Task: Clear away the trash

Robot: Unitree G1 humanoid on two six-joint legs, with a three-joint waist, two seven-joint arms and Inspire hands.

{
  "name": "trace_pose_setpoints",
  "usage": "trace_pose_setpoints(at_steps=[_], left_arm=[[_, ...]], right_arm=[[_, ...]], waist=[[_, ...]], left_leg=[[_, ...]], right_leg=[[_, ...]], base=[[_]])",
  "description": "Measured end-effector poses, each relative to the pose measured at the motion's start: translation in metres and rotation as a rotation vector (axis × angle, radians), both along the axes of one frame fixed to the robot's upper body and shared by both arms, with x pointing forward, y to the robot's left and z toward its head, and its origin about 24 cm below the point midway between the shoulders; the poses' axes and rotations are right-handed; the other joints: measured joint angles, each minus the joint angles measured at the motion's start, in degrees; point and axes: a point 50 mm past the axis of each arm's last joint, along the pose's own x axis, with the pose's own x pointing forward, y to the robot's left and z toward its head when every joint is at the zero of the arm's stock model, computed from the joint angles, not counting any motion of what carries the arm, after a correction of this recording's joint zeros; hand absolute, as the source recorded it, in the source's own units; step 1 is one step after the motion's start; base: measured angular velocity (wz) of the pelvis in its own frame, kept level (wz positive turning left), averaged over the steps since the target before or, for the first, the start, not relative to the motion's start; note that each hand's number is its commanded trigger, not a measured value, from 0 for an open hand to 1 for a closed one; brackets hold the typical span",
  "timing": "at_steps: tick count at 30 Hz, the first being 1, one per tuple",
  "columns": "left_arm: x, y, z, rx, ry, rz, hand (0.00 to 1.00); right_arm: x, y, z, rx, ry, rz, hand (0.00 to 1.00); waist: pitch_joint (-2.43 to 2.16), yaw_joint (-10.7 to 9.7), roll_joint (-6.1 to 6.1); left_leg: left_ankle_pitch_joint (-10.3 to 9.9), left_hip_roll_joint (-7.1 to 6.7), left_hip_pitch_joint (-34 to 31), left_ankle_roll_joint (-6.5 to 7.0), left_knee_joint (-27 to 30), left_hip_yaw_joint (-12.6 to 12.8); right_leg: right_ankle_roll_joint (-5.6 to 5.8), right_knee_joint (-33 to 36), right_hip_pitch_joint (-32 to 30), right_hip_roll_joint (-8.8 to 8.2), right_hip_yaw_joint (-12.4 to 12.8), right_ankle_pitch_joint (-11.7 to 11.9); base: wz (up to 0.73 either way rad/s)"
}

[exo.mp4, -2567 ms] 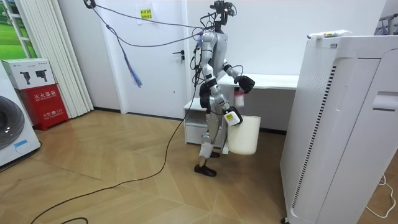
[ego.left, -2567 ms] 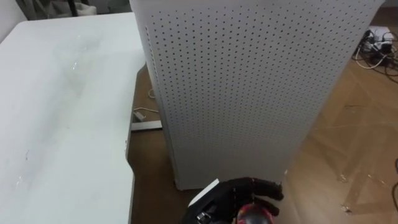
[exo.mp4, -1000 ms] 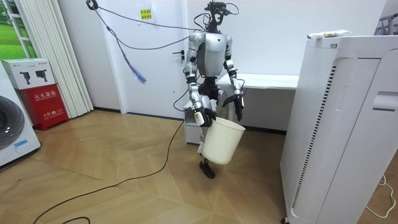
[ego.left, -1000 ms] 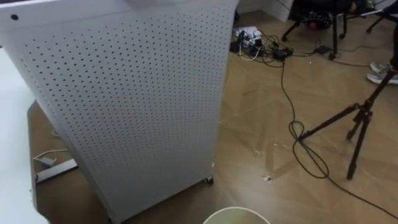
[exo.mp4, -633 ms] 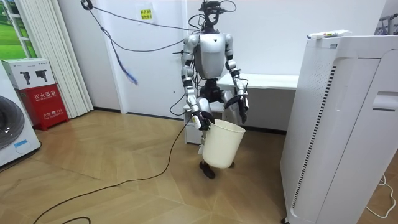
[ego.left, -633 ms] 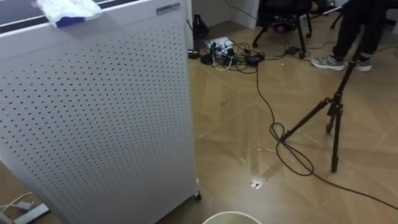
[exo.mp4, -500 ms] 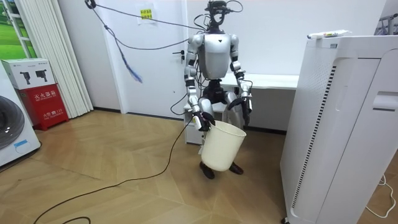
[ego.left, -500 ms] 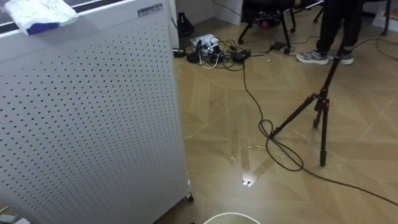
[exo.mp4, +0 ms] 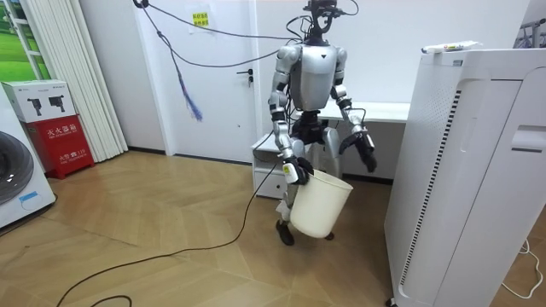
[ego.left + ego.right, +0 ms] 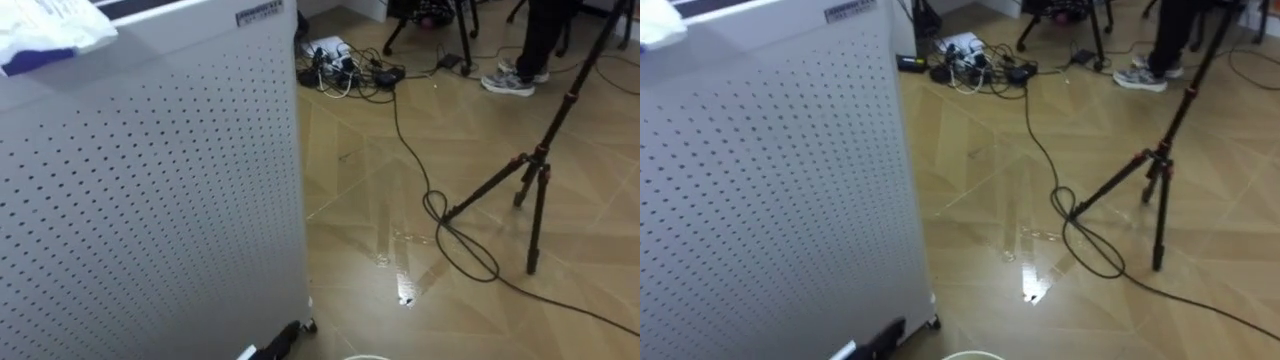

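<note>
White bin [image 9: 320, 205] hangs tilted from right hand [image 9: 291, 170], fingers clamped on rim. Left hand [image 9: 368, 159] hangs free by desk [image 9: 388, 110]; fingers open. Likely garbage: crumpled white-blue wrapper [image 10: 50, 30] atop perforated cabinet [image 10: 150, 200], far left; small scrap [image 10: 405, 298] on floor [image 10: 450, 120], right of cabinet. Do well: close in on cabinet, bin below top edge, free left hand takes wrapper, stay clear of tripod [image 10: 535, 180] and cable [image 10: 440, 230].

A big white box with holes [image 10: 150, 200] stands close on the left and blocks that side. To its right the wood floor [image 10: 370, 160] is open. Farther right, a tripod [image 10: 530, 190] and a looping black cable [image 10: 440, 225] are in the way.
</note>
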Motion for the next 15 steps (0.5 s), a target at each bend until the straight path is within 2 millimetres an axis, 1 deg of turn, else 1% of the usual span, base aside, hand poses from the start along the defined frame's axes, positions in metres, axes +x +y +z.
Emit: trace_pose_setpoints(at_steps=[1, 2, 3, 4, 5, 6, 7, 8, 9, 10, 11, 12, 15], left_arm=[[0.001, 0.0, 0.001, 0.001, -0.012, 0.008, 0.0], [0.002, 0.0, 0.004, 0.003, -0.033, 0.023, 0.0], [0.003, -0.001, 0.006, 0.006, -0.055, 0.031, 0.0], [0.004, -0.001, 0.007, 0.006, -0.066, 0.035, 0.0], [0.006, -0.001, 0.009, 0.007, -0.087, 0.045, 0.0], [0.007, 0.0, 0.01, 0.012, -0.106, 0.063, 0.0], [0.008, 0.0, 0.011, 0.016, -0.112, 0.076, 0.0], [0.009, 0.001, 0.012, 0.023, -0.125, 0.097, 0.0], [0.011, 0.003, 0.015, 0.032, -0.144, 0.116, 0.0], [0.01, 0.003, 0.015, 0.033, -0.147, 0.127, 0.0], [0.011, 0.004, 0.018, 0.046, -0.17, 0.135, 0.0], [0.013, 0.005, 0.023, 0.068, -0.205, 0.141, 0.0], [0.016, 0.011, 0.029, 0.105, -0.265, 0.187, 0.0]], right_arm=[[0.0, 0.001, 0.0, 0.0, 0.0, 0.004, 1.0], [0.0, 0.002, 0.0, -0.002, 0.003, 0.015, 1.0], [0.0, 0.002, -0.001, -0.005, 0.003, 0.019, 1.0], [0.0, 0.002, 0.0, -0.007, 0.002, 0.019, 1.0], [0.0, 0.004, -0.001, -0.009, -0.001, 0.023, 1.0], [0.001, 0.005, -0.001, -0.009, -0.004, 0.024, 1.0], [0.001, 0.005, 0.0, -0.01, -0.005, 0.023, 1.0], [0.002, 0.006, 0.0, -0.013, -0.009, 0.021, 1.0], [0.002, 0.005, 0.0, -0.016, -0.012, 0.019, 1.0], [0.001, 0.004, -0.001, -0.022, -0.009, 0.014, 1.0], [-0.001, 0.002, -0.001, -0.027, -0.003, 0.003, 1.0], [0.001, 0.001, -0.001, -0.029, -0.01, -0.006, 1.0], [0.006, 0.001, 0.002, -0.033, -0.04, -0.009, 1.0]], waist=[[0.01, 0.18, -0.03], [0.01, 0.56, -0.04], [0.0, 0.77, -0.05], [-0.02, 0.69, -0.01], [-0.02, 0.46, 0.16], [0.09, -0.11, 0.51], [0.09, -0.16, 0.81], [0.08, -0.26, 1.16], [0.23, -0.61, 0.91], [0.14, -0.93, 1.04], [-0.04, -1.04, 0.86], [-0.05, -0.23, 0.73], [-0.1, 1.43, 0.64]], left_leg=[[-0.07, -0.16, 0.1, 0.12, 0.01, 0.0], [-0.29, -0.34, 0.39, 0.44, 0.03, -0.13], [-0.43, -0.72, 0.7, 0.68, -0.13, -0.71], [-0.46, -1.07, 0.7, 0.76, -0.16, -1.43], [-0.4, -1.39, 0.7, 0.97, -0.28, -2.79], [-0.26, -1.51, 0.79, 1.11, -0.65, -4.5], [-0.07, -1.52, 0.8, 1.07, -0.92, -5.56], [0.4, -1.73, 0.82, 0.89, -1.51, -7.26], [0.69, -2.26, 1.08, 0.85, -1.7, -8.57], [0.79, -2.55, 1.29, 0.69, -1.81, -9.85], [1.03, -2.99, 1.74, 0.28, -2.37, -11.58], [1.38, -3.13, 2.04, -0.16, -3.09, -12.53], [1.84, -3.11, 2.96, -0.78, -4.57, -13.94]], right_leg=[[0.01, 0.71, -0.18, -0.31, -0.11, 0.01], [0.47, 1.93, -0.36, -0.39, -0.1, 0.31], [0.95, 2.66, -0.32, -0.4, -0.11, 0.63], [1.09, 2.79, -0.22, -0.41, -0.18, 0.73], [1.52, 3.1, -0.45, -0.32, -0.11, 1.09], [1.92, 3.35, -1.15, -0.05, 0.63, 1.17], [1.93, 2.28, -1.63, 0.69, 1.88, 1.12], [1.84, -1.39, -2.69, 1.56, 3.34, 1.53], [1.84, -5.31, -3.61, 1.46, 4.16, 5.42], [1.41, -5.79, -3.38, 1.44, 3.92, 6.31], [1.25, -6.8, -2.19, 1.54, 2.93, 6.44], [1.06, -7.91, -1.35, 1.72, 1.68, 6.51], [0.58, -9.84, 0.82, 2.47, 0.47, 6.78]], base=[[0.16], [0.16], [0.22], [0.38], [0.5], [0.52], [0.57], [0.73], [0.86], [0.92], [0.74], [0.56], [0.25]])
